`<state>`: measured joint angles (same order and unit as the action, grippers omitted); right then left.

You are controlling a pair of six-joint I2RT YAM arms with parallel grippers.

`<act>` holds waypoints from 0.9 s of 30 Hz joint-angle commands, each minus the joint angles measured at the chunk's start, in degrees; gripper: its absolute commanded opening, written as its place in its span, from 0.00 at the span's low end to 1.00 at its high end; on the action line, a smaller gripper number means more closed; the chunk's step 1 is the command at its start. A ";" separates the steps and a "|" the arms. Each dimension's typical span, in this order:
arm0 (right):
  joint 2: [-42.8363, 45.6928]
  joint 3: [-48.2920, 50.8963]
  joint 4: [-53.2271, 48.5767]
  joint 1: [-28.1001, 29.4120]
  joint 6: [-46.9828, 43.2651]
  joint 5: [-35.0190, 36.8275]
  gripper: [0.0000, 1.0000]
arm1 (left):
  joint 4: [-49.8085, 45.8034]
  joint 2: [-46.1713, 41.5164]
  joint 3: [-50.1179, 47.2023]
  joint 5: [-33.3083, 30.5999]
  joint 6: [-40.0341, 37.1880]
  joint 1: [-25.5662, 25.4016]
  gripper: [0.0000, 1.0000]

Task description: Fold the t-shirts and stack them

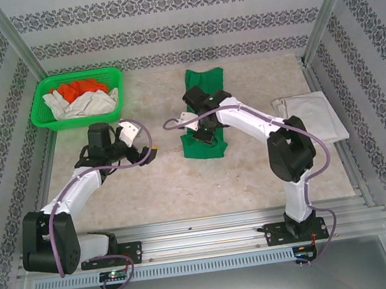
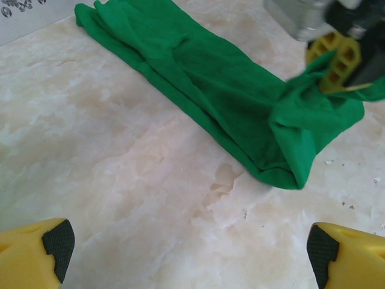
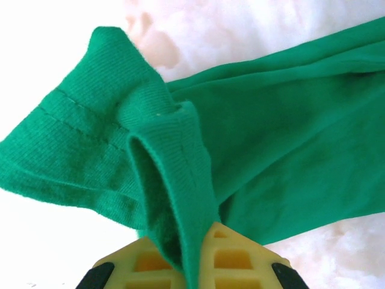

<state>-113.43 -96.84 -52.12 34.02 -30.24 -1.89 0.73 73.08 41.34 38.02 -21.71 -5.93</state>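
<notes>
On the table [image 1: 162, 183], the right end effector [image 3: 191, 265] pinches the green t-shirt [image 3: 271, 150]; the left end effector [image 2: 191, 247] hangs spread nearby.

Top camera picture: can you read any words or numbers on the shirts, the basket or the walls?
No words, numbers or signs can be read anywhere.
The green t-shirt is plain, with no print or label showing.
The off-white folded shirt and the basket carry no writing.
The marks on the wall are a repeating pattern, not letters.
</notes>
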 commanded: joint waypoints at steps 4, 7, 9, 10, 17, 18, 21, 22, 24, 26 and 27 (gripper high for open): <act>-2.63 -6.16 -0.26 -3.13 -1.58 2.80 0.00 | 4.79 -1.60 -1.70 0.69 -0.10 -0.22 1.00; -4.04 -7.86 0.38 -4.15 -1.75 3.46 0.00 | 4.98 -1.20 -1.62 0.43 -0.02 -0.22 1.00; -5.01 -9.07 0.92 -4.64 -1.80 3.75 0.00 | 4.98 -0.76 -1.45 0.71 0.04 -0.22 1.00; -5.66 -9.73 1.25 -4.83 -1.84 3.82 0.00 | 4.99 -0.33 -1.22 0.95 0.06 -0.22 1.00; -10.78 -15.28 1.56 -5.70 -1.93 4.45 0.00 | 5.30 1.81 -0.18 2.06 0.19 -0.22 1.00; -11.48 -15.90 1.57 -5.88 -1.93 4.57 0.00 | 5.41 2.10 0.03 2.06 0.32 -0.22 1.00; -13.27 -17.42 1.53 -6.41 -2.02 5.11 0.00 | 5.60 2.45 0.20 2.11 0.76 -0.19 1.00; -13.77 -17.82 1.50 -6.68 -1.93 5.27 0.00 | 5.60 2.43 0.17 2.07 0.88 -0.22 1.00; -14.57 -18.04 1.91 -7.07 -1.70 5.39 0.00 | 5.64 2.42 0.14 2.10 1.14 -0.22 1.00; -15.27 -18.04 2.35 -7.39 -1.47 5.21 0.00 | 5.60 2.47 0.13 2.10 1.41 -0.22 1.00; -15.67 -18.04 2.49 -7.52 -1.49 5.22 0.00 | 5.60 2.42 0.12 2.23 1.66 -0.22 1.00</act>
<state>-127.59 -112.88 -50.33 27.33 -31.51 2.17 3.53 75.40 40.21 38.63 -20.88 -5.93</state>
